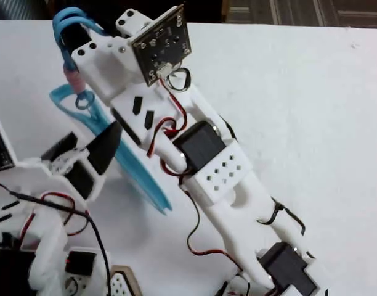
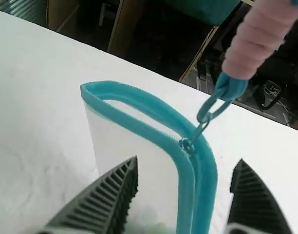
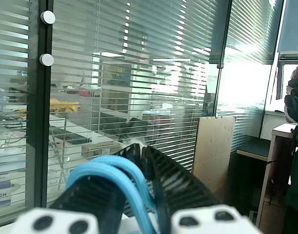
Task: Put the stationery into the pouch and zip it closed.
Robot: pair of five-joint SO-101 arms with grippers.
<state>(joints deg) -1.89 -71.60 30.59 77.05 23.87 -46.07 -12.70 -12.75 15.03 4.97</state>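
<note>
The pouch (image 1: 146, 180), white-sided with a teal zip edge, is at the left of the tabletop (image 1: 299, 111), standing on edge and not flat. In the high view it appears as a narrow teal strip running from far left toward the near middle. The right arm stretches across from the near right to the far left. The right end effector (image 3: 145, 161) is closed tight on the blue strap (image 1: 68, 24), whose loop sticks out past its fingertips at the far-left corner. Below the loop the strap passes through a pink sleeve (image 1: 73, 79), then a teal clip (image 2: 228, 88) and a small metal ring. The ring is linked to the zipper pull (image 2: 187, 144), which sits on the pouch's teal edge near its rounded upper corner. From these pictures I cannot tell how much of the zip is closed. The left end effector (image 2: 185, 168) comes in from the near left with its fingers (image 2: 107, 200) spread wide and holding nothing. In the left wrist view the pouch (image 2: 121, 141) stands framed between them. One finger overlaps the white side, and the other stands apart from the teal edge. Whether either finger touches the pouch cannot be made out. In the high view one dark finger (image 1: 106, 147) lies right against the teal strip.
</note>
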